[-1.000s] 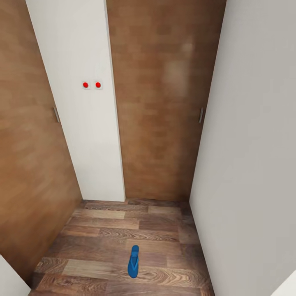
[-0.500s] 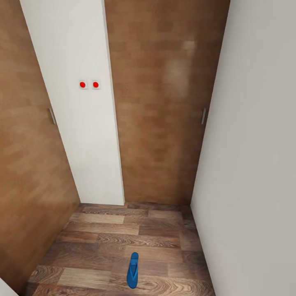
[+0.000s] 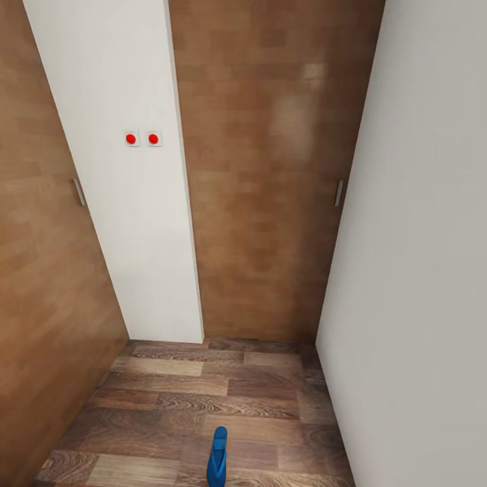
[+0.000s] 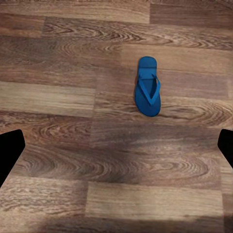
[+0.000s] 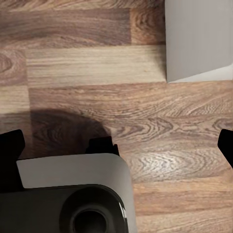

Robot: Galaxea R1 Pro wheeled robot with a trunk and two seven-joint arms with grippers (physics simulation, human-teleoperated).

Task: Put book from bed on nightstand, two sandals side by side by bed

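One bright blue sandal [image 3: 218,460] lies flat on the wood-plank floor [image 3: 203,385] at the lower edge of the head view, pointing lengthwise away from me. In the left wrist view the same sandal [image 4: 147,87] lies well ahead of my left gripper [image 4: 116,150], which is open and holds nothing. My right gripper [image 5: 116,148] is also open, hanging empty over bare planks. The book, the bed and the nightstands are out of view.
I face a narrow nook. A brown wooden door [image 3: 264,203] closes the far end, and another brown door [image 3: 40,284] is on the left. Between them is a white wall panel [image 3: 135,257] with two red dots. A white wall [image 3: 419,270] runs along the right. My base [image 5: 73,194] shows under the right gripper.
The whole head view has shifted: the doors and walls look closer, and the sandal has slid toward the lower edge. The sandal itself lies as before.
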